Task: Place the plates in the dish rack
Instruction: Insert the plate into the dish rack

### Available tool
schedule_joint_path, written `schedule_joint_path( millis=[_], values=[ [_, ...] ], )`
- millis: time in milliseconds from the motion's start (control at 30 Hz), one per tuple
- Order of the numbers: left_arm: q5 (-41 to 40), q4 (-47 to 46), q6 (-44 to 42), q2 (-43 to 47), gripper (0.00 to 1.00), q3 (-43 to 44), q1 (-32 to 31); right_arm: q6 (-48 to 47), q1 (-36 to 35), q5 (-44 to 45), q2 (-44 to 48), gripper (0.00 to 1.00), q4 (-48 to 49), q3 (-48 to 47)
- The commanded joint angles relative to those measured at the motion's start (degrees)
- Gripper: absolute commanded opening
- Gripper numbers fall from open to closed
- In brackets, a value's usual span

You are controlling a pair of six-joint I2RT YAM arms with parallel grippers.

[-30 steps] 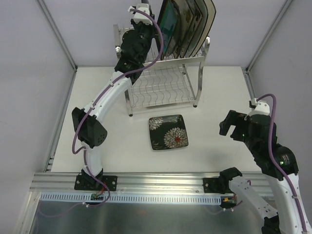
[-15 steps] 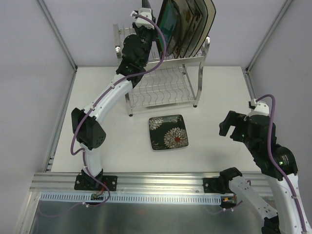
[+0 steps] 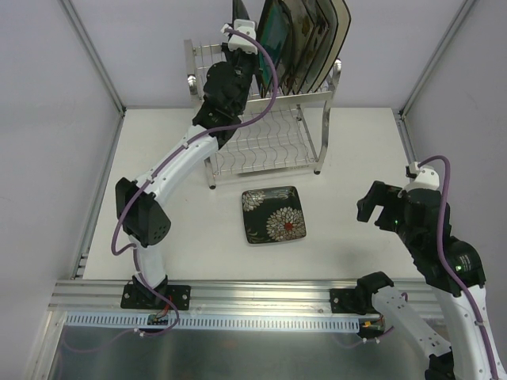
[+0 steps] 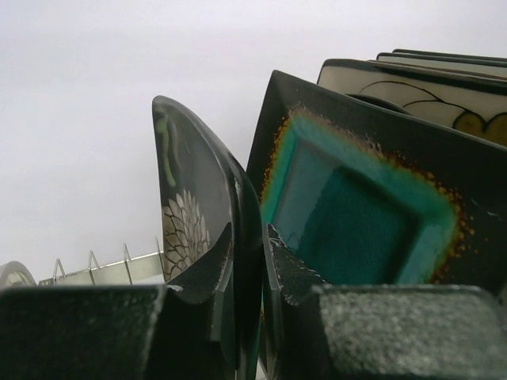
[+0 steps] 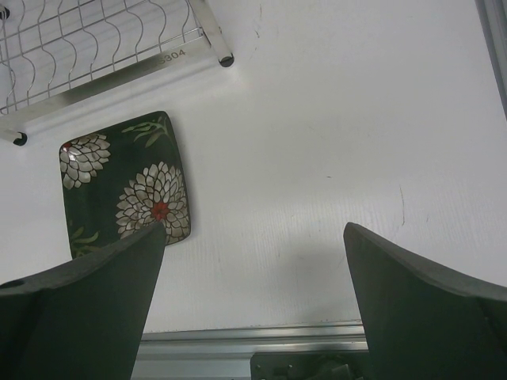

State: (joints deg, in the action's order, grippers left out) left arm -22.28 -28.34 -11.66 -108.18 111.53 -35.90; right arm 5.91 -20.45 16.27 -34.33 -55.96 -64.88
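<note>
racked plates [image 3: 309,39] cropped, held plate [image 4: 190,182] half-hidden

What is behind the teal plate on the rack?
More plates stand on edge behind the teal plate; their dark rims and part of a patterned cream face show. Their faces are partly covered.

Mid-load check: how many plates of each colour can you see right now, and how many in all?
Dark plates with white flowers: 2, the table plate and the held plate in the left gripper
Black and teal plate: 1, in the dish rack
Lighter plates behind it: 3, patterns mostly hidden
Dark round-rimmed plate right behind the teal one: 1
Total: at least 7
</note>
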Motion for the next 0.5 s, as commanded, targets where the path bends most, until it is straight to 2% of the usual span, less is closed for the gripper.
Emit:
schedule_joint_path(
  millis=[0, 467],
  values=[
    [3.3, -1.6, 2.6, 4.1, 0.0, -1.4, -2.2, -0.4, 0.2, 0.7, 0.9, 1.0, 0.9, 0.2],
    [3.7, 1.5, 4.5, 7.3, 0.0, -3.9, -2.2, 0.0, 0.2, -0.7, 0.7, 1.0, 1.5, 0.7]
  ],
)
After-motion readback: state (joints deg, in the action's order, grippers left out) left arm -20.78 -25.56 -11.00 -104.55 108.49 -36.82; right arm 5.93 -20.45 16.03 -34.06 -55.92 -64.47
